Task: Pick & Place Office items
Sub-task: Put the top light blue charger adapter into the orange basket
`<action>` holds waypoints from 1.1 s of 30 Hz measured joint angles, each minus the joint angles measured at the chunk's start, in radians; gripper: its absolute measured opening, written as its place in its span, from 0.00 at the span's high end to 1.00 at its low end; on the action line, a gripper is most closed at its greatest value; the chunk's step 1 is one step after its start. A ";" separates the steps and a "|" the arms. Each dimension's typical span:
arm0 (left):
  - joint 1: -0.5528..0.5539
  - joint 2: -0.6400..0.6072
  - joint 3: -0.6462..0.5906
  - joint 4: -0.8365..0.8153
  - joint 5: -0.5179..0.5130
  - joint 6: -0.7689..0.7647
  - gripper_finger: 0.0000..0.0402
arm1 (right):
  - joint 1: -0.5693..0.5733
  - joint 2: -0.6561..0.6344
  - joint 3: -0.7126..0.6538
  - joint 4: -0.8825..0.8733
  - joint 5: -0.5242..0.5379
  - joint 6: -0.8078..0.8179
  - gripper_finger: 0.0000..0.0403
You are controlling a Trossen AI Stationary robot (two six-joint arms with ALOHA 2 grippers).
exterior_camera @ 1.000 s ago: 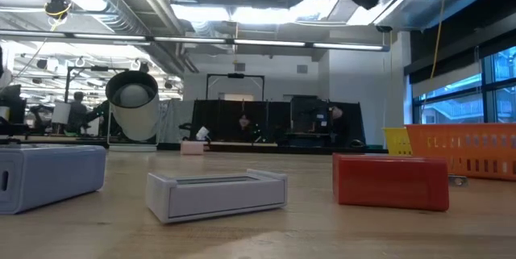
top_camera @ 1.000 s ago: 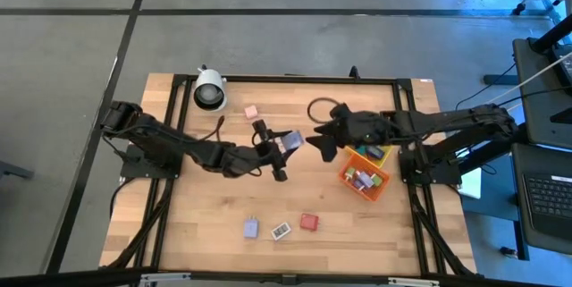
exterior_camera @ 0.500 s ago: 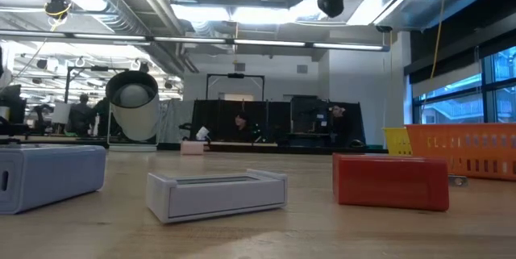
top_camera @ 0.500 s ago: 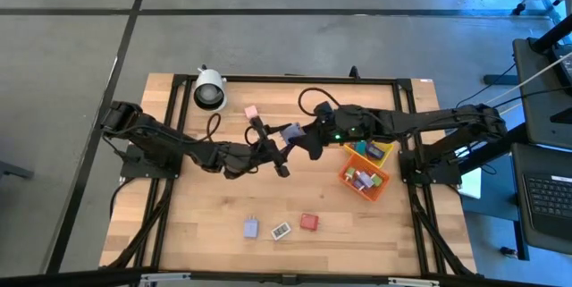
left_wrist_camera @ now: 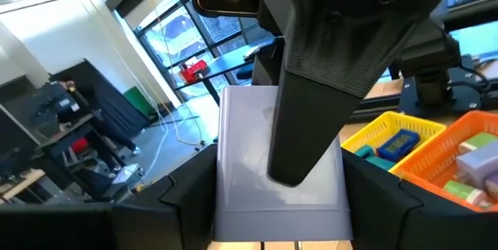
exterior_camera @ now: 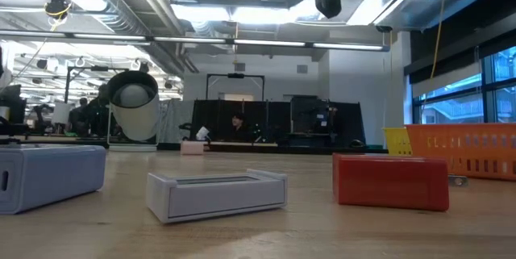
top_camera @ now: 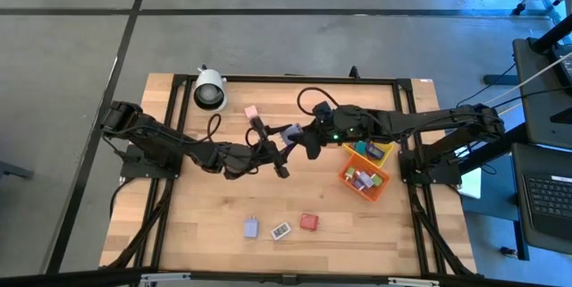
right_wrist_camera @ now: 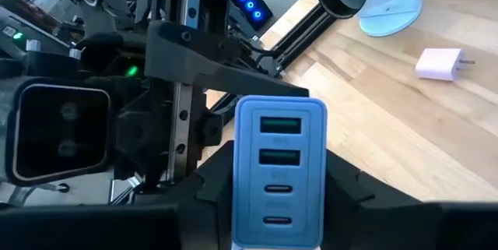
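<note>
counter: pale wooden plank counter in a black frame; largest open stretch runs from centre toward 7 o'clock, bare boards.
left arm: enters from 9 o'clock and reaches to centre; left gripper holds a lavender-blue rectangular charger block with a column of ports, lifted above the boards. In the left wrist view the block sits between this gripper's own two dark fingers, gripped at the sides.
right arm: enters from 3 o'clock; right gripper meets the same block from the opposite side, fingers clamped on it. Right wrist view shows the port face squarely between its fingers.
reading: looks like a mid-air handover, left to right, since the bins lie on the right arm's side. Both grippers grip the block; the left has not let go.
bins: orange slatted plastic bin at 3 o'clock, several small pieces already inside; yellow plastic bin touching it on the far side. Both just beside the right gripper, so a short carry.
white lamp: white lamp with a bulb inside its open shade at 11 o'clock near the counter edge, well apart from the grippers.
loose items: small pink block near 12 o'clock; at 6 o'clock a row of lavender block, white flat piece, red block, near the front edge.
risk: the two grippers are crowded on one small block; a pull before the left releases could twist it.
</note>
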 joint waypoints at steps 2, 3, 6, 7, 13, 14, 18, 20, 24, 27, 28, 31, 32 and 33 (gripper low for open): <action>0.001 0.000 0.000 -0.001 0.003 0.001 0.46 | -0.001 0.000 0.000 -0.002 0.000 0.003 0.71; 0.001 0.000 0.000 -0.001 0.003 -0.006 0.45 | -0.001 0.000 0.000 -0.002 -0.001 0.003 0.71; 0.000 0.000 0.000 0.003 0.012 -0.068 0.40 | -0.001 0.000 0.000 -0.008 -0.009 -0.010 0.71; 0.000 0.000 0.000 0.010 0.016 -0.089 0.38 | -0.003 0.000 0.000 -0.016 -0.007 -0.014 0.71; -0.002 -0.001 0.002 0.008 -0.043 -0.196 0.29 | -0.044 -0.047 0.000 -0.169 -0.001 -0.034 0.71; -0.001 -0.001 0.002 0.007 -0.058 -0.206 0.28 | -0.049 -0.059 0.000 -0.211 -0.001 -0.036 0.71; -0.002 -0.001 0.002 -0.014 -0.110 -0.239 0.27 | -0.048 -0.117 0.000 -0.425 -0.003 -0.057 0.71; -0.002 -0.001 0.002 -0.034 -0.123 -0.262 0.28 | -0.030 -0.139 0.000 -0.543 -0.003 -0.056 0.71; 0.000 -0.001 0.002 -0.074 -0.132 -0.315 0.28 | 0.029 -0.152 0.000 -0.794 -0.016 -0.025 0.71; 0.000 -0.001 0.002 -0.093 -0.133 -0.344 0.28 | 0.086 -0.152 -0.015 -0.934 -0.039 0.008 0.71; 0.000 -0.001 0.002 -0.101 -0.132 -0.352 0.28 | 0.103 -0.152 -0.028 -0.960 -0.054 0.024 0.71; 0.000 0.000 0.002 -0.106 -0.133 -0.357 0.28 | 0.152 -0.152 -0.077 -0.985 -0.108 0.073 0.71; 0.000 0.000 0.002 -0.107 -0.133 -0.357 0.28 | 0.166 -0.152 -0.094 -0.984 -0.122 0.087 0.71; 0.000 0.000 0.001 -0.108 -0.133 -0.357 0.28 | 0.180 -0.152 -0.111 -0.983 -0.134 0.100 0.71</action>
